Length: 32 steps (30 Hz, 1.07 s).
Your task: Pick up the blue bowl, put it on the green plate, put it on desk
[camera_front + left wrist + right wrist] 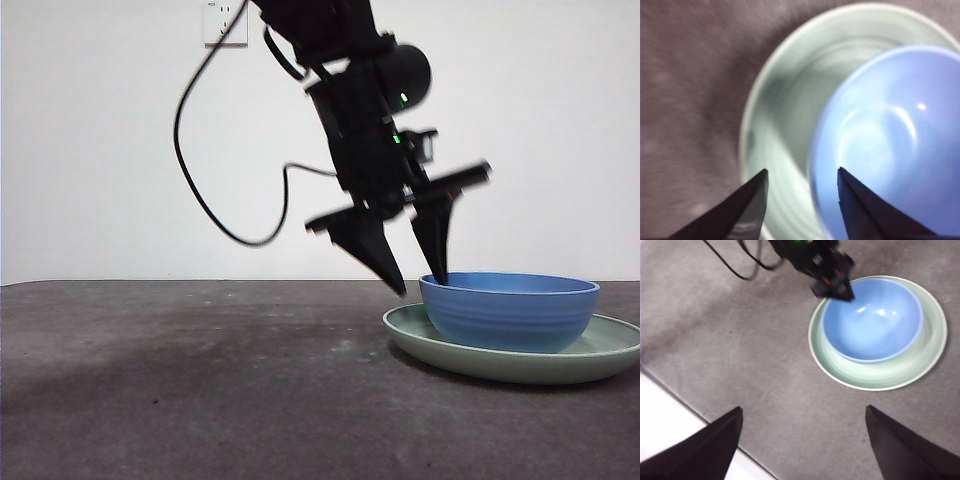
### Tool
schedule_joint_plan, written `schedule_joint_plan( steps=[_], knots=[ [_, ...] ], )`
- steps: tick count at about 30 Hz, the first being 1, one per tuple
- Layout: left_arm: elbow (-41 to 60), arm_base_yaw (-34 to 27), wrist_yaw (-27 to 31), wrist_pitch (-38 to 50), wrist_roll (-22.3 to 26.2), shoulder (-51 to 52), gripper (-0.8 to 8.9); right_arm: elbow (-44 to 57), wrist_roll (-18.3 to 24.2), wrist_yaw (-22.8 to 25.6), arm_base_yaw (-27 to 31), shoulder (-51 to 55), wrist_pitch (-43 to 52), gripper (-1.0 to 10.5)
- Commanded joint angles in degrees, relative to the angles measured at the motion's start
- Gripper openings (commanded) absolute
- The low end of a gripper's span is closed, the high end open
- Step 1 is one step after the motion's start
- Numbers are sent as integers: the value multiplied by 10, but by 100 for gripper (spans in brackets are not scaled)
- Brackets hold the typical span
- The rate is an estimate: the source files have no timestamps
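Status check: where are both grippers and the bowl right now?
Left gripper open, jaws straddling the blue bowl rim. Bowl sits in green plate. Right gripper open, high, waiting. Nothing blocking.

The blue bowl [510,312] looks smooth and glossy inside, with bright highlights on its floor and faint horizontal ridges on its outer wall. The green plate [600,358] has a shiny, glazed-looking inside with soft streaked reflections, while the desk [200,380] is matt, dark grey-brown and mottled with pale scuffs. The left gripper [418,285] has matt black jaws that look like hard plastic
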<state>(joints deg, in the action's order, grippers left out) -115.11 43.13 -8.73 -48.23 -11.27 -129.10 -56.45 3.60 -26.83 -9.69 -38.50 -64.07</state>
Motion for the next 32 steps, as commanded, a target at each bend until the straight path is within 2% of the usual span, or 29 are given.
schedule_joint_plan(
  steps=[1, 13, 18, 25, 32],
  knots=[
    [-19, -11, 1, 6, 15, 58, 227, -9, -4, 3, -1, -3, 2, 393],
    [-16, -60, 1, -16, 42, 259, 227, -9, -4, 3, -1, -3, 6, 393],
    [27, -76, 1, -43, 61, 337, 227, -9, -4, 3, -1, -3, 6, 393],
    [228, -102, -16, -2, 79, 493, 226, -9, -4, 3, -1, -3, 6, 393],
    [417, -106, -118, 17, 104, 635, 226, -9, -4, 3, -1, -3, 6, 393]
  ],
)
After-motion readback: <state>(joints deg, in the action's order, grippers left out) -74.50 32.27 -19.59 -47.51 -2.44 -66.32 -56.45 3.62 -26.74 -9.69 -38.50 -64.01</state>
